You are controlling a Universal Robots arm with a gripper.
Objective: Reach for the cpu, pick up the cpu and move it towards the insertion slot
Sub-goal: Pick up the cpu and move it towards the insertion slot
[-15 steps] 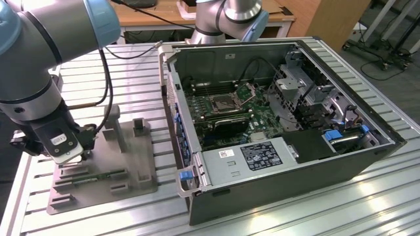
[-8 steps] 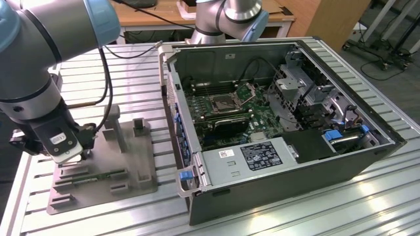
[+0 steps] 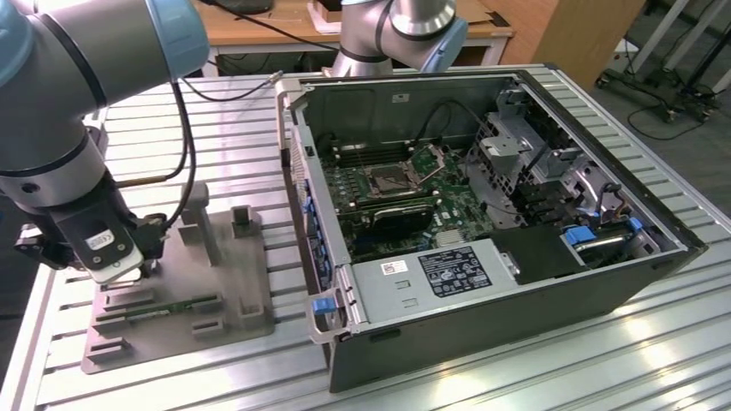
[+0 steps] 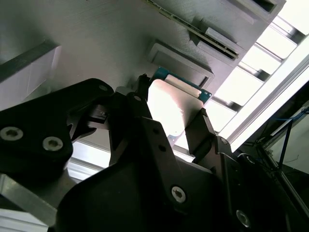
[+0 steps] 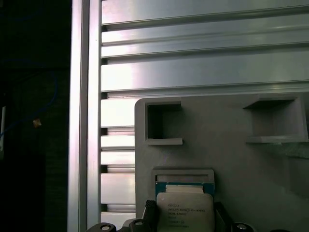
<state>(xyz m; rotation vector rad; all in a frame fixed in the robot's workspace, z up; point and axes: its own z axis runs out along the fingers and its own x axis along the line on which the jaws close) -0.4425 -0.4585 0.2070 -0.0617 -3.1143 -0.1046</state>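
1. Ribbed metal tabletop (image 3: 228, 111) carries a grey holder block (image 3: 228, 291) and, to the exterior view's right, an open computer case (image 3: 639, 214) containing the insertion slot (image 3: 395, 180).
2. In the first wrist view, the cpu (image 5: 185, 210) is held in the claw at a shallow pocket of the holder block, well apart from the slot.
3. It looks light, stiff, thin and fragile, so it is probably best held by two opposite edges.
4. In the second wrist view, the claw (image 4: 172, 105) straddles the cpu; it is clamped.
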